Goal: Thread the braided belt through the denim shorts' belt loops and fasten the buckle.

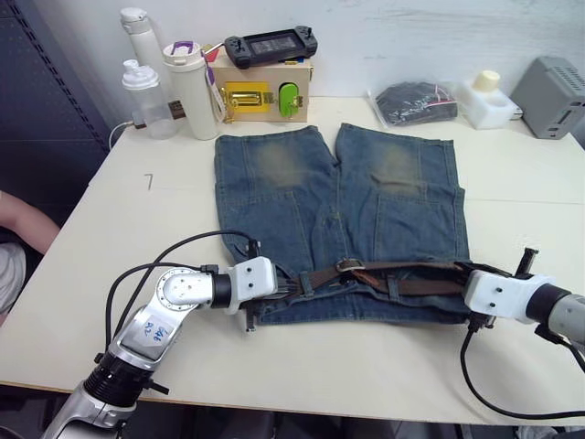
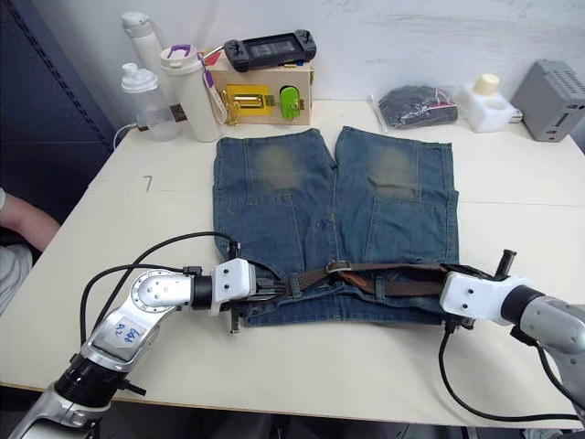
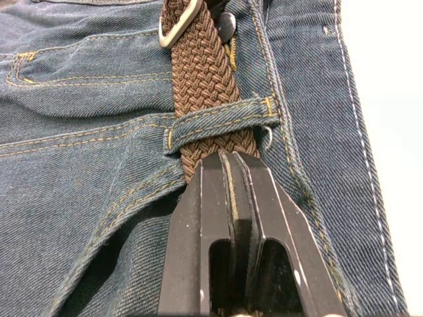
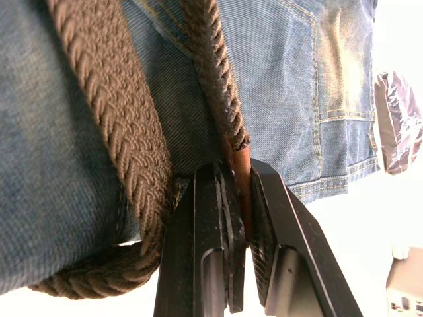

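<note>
We see braided belt [image 1: 411,274] lying along waistband of denim shorts [image 1: 338,210] on table [image 1: 110,274]. Left gripper [image 3: 228,162] jaws pressed on braid beside belt loop [image 3: 218,122]; right gripper [image 4: 239,173] pinches leather tip [image 4: 241,158]. We judge strap limp, stretchy; grip stiffer tip.

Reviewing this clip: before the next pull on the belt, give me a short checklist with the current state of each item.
1. Left gripper shut on the braided belt: ok, fingers pinch the strap just below a belt loop.
2. Right gripper shut on the belt's leather tip: ok, the smooth tip sits between its fingers.
3. Strap passes under that belt loop: ok in the left wrist view.
4. Buckle fastened: cannot tell; it lies mid-waistband, the prong is not readable.
5. Denim shorts lying flat on the table: ok, legs spread away from the robot.
6. Every loop threaded: cannot tell.
</note>
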Robot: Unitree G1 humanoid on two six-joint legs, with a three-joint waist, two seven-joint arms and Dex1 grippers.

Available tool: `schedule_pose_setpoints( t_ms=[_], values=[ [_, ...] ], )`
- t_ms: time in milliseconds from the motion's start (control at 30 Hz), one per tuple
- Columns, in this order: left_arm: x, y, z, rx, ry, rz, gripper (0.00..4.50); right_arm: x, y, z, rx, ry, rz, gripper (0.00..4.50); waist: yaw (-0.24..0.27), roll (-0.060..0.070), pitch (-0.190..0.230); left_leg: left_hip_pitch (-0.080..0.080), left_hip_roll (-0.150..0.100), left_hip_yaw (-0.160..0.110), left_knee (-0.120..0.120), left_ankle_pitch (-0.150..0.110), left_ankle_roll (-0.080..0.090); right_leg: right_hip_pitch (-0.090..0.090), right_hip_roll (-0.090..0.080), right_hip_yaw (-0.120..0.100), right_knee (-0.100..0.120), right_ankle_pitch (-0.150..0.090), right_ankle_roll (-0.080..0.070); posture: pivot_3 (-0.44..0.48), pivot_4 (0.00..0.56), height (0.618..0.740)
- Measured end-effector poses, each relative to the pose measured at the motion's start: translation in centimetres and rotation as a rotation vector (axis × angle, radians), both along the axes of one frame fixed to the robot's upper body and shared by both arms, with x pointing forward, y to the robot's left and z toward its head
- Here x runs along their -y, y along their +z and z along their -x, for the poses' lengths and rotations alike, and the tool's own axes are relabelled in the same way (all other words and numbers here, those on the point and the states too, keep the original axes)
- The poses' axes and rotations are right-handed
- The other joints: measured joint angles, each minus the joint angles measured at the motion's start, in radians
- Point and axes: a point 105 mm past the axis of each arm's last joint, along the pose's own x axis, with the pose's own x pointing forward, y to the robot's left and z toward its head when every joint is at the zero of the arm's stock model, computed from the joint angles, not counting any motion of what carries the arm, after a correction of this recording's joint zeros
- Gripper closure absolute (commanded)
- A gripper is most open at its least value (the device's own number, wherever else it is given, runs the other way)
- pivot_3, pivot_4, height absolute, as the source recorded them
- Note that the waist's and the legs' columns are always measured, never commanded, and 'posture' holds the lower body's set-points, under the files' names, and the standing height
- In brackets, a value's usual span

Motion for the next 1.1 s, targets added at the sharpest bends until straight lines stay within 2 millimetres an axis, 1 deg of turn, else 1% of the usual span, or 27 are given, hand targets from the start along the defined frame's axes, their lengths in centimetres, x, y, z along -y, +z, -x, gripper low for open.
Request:
schedule_pose_setpoints(
  t_ms=[100, 233, 333, 400, 433, 500, 533, 633, 667, 767, 800, 900, 1000, 1033, 1100],
  values=[
    [0.0, 0.0, 0.0, 0.001, 0.002, 0.000, 4.41, -0.3, 0.2, 0.0, 0.019, 0.013, 0.019, 4.50, 0.000, 0.000, 0.000, 0.000, 0.000, 0.000, 0.000, 0.000, 0.000, 0.000, 0.000, 0.000, 0.000, 0.000, 0.000, 0.000, 0.150, 0.645],
    [-0.4, 0.1, 0.1, 0.013, 0.019, 0.011, 4.41, -2.2, 0.8, 0.2, 0.032, 0.062, -0.016, 4.50, -0.006, 0.001, 0.000, 0.000, 0.000, 0.000, 0.000, 0.000, 0.000, 0.000, 0.000, 0.000, -0.001, 0.000, 0.000, 0.000, 0.150, 0.645],
    [-0.8, 0.2, 0.4, 0.058, 0.032, 0.023, 4.41, -3.1, 0.4, 0.4, 0.013, 0.071, 0.004, 4.50, -0.007, 0.001, 0.000, 0.000, 0.000, 0.000, -0.001, 0.000, 0.000, -0.001, 0.000, 0.000, -0.001, 0.000, 0.000, 0.000, 0.150, 0.645],
    [-1.3, 0.2, 0.7, 0.100, 0.044, 0.023, 4.50, -3.2, 0.0, 0.6, 0.000, 0.049, -0.003, 3.56, -0.008, 0.001, 0.000, 0.000, 0.001, 0.000, -0.001, 0.000, 0.000, -0.001, 0.000, 0.000, -0.001, -0.001, -0.001, 0.000, 0.150, 0.645],
    [-1.7, 0.2, 1.0, 0.118, 0.058, 0.032, 4.50, -3.3, -0.3, 0.7, -0.010, 0.025, -0.022, 3.25, -0.009, 0.001, 0.000, 0.000, 0.001, 0.001, -0.002, 0.000, 0.000, -0.002, 0.000, 0.000, -0.001, -0.001, -0.001, 0.000, 0.150, 0.645],
    [-2.1, 0.3, 1.4, 0.140, 0.078, 0.047, 3.80, -3.1, -0.6, 0.8, -0.022, -0.024, -0.060, 2.25, -0.008, 0.001, 0.000, 0.000, 0.001, 0.001, -0.001, 0.000, 0.000, -0.002, 0.000, 0.000, -0.001, -0.001, -0.001, 0.000, 0.150, 0.645],
    [-2.3, 0.4, 1.5, 0.151, 0.093, 0.054, 3.51, -2.9, -0.3, 0.8, -0.018, -0.043, -0.074, 1.83, -0.008, 0.001, 0.000, 0.000, 0.001, 0.001, -0.001, 0.000, 0.000, -0.001, 0.000, 0.000, -0.001, -0.001, -0.001, 0.000, 0.150, 0.645],
    [-2.9, 1.1, 1.5, 0.186, 0.135, 0.069, 2.20, -2.7, 0.7, 0.9, -0.018, -0.063, -0.115, 0.33, -0.003, 0.000, 0.000, 0.000, 0.001, 0.001, -0.001, 0.000, 0.000, -0.001, 0.000, 0.000, -0.001, -0.001, -0.001, 0.000, 0.150, 0.645],
    [-3.1, 1.3, 1.4, 0.192, 0.147, 0.074, 1.71, -2.8, 1.0, 0.9, -0.021, -0.054, -0.137, 0.00, -0.003, 0.000, 0.000, 0.000, 0.001, 0.001, -0.001, 0.000, 0.000, -0.001, 0.000, 0.000, -0.001, -0.001, -0.001, 0.000, 0.150, 0.645],
    [-3.5, 2.2, 1.2, 0.200, 0.173, 0.091, 0.32, -4.3, 2.2, 1.4, -0.045, 0.032, -0.216, 0.00, -0.007, 0.000, 0.000, -0.001, 0.001, 0.001, -0.001, -0.001, 0.000, -0.001, 0.000, 0.000, -0.002, -0.001, -0.001, 0.000, 0.150, 0.645],
    [-3.5, 2.5, 1.3, 0.196, 0.177, 0.102, 0.03, -5.0, 2.6, 1.7, -0.058, 0.072, -0.242, 0.00, -0.007, 0.001, 0.001, -0.001, 0.001, 0.001, -0.001, -0.001, 0.000, -0.001, 0.000, 0.000, -0.002, -0.001, -0.001, 0.000, 0.150, 0.645],
    [-3.3, 2.9, 1.5, 0.145, 0.177, 0.135, 0.03, -6.3, 3.4, 2.2, -0.095, 0.135, -0.317, 0.00, -0.006, 0.000, 0.001, -0.001, 0.001, 0.001, -0.001, 0.000, 0.000, -0.001, 0.000, 0.000, -0.002, -0.001, -0.001, 0.000, 0.150, 0.645],
    [-3.3, 3.8, 1.2, 0.131, 0.177, 0.149, 0.03, -7.8, 4.6, 2.5, -0.112, 0.190, -0.389, 0.00, -0.005, 0.000, 0.002, -0.001, 0.001, 0.000, -0.001, 0.000, 0.000, -0.001, 0.000, -0.001, -0.002, -0.001, -0.001, 0.000, 0.150, 0.645],
    [-3.1, 4.1, 1.3, 0.136, 0.173, 0.149, 0.03, -8.3, 4.6, 2.6, -0.116, 0.202, -0.390, 0.00, -0.006, 0.000, 0.002, 0.000, 0.001, 0.000, -0.001, 0.000, 0.000, 0.000, 0.000, -0.001, -0.004, -0.001, -0.001, 0.000, 0.150, 0.645],
    [-3.1, 4.1, 1.2, 0.128, 0.180, 0.153, 0.03, -9.6, 3.6, 3.1, -0.150, 0.227, -0.397, 0.00, -0.006, 0.000, 0.002, 0.000, 0.001, 0.000, -0.002, -0.001, 0.000, 0.000, 0.000, -0.001, -0.005, -0.001, -0.001, 0.000, 0.150, 0.645]
  ],
)
